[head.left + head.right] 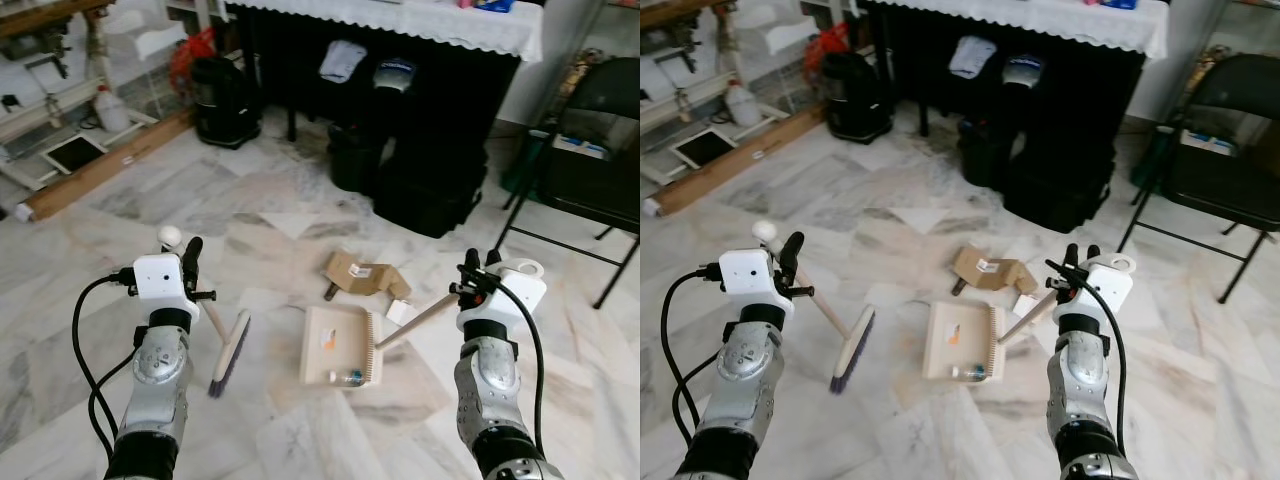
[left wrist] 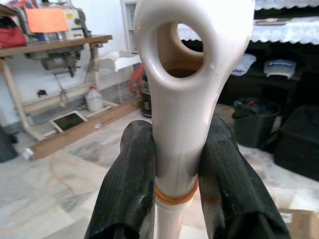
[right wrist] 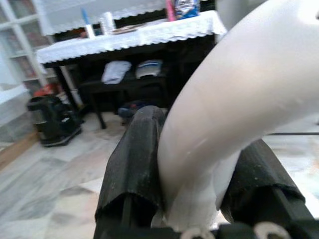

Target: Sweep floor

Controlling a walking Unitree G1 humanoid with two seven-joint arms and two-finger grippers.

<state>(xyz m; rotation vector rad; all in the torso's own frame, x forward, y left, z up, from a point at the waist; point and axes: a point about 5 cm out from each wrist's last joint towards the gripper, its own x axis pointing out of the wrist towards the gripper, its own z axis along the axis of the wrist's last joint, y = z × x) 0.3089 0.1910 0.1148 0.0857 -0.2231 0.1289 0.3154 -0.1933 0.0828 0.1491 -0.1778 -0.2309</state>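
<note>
Cream dustpan, grey-veined white marble floor

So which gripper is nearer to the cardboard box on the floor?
Right. The right gripper holds the dustpan handle just beside the cardboard box; the left gripper, on the broom, is farther off.

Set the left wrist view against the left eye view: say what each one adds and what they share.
The left wrist view adds, close up, the hanging loop of the brush handle, an orange band below it, and a sewing machine on a bench. The left eye view adds the brush head on the floor, the dustpan that the right tool grips by its handle, and torn cardboard. Both share the brush handle clamped in the left tool and the lace-covered table.
</note>
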